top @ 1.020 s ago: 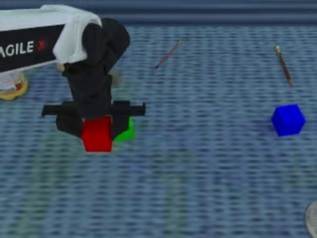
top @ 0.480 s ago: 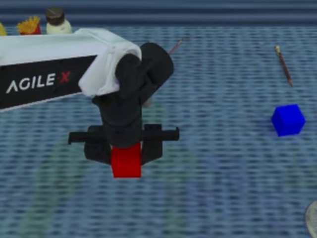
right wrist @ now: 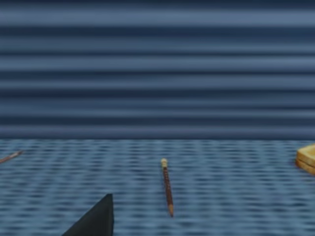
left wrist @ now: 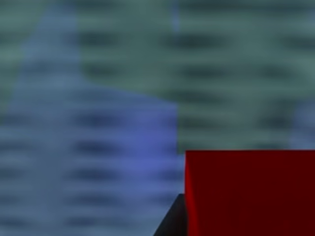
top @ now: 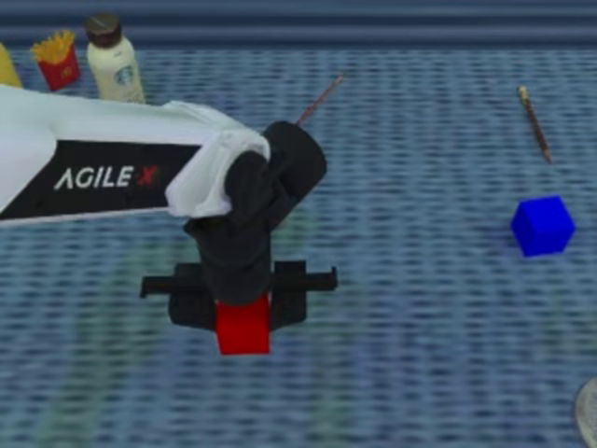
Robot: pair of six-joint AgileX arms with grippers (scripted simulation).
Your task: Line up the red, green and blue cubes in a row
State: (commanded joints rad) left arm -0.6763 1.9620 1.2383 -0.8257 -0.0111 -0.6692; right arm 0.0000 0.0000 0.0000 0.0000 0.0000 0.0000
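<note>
Jaws of the left gripper pinch the red cube over the surface, left of centre. Blue cube sits well apart at the right. Green cube is hidden. Right gripper's jaws: cannot tell their state.

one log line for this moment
left gripper: shut on red cube | blue cube: table right | green cube: hidden | right arm: out of top view

Blue woven tabletop beneath a dark, horizontally ribbed back wall.
</note>
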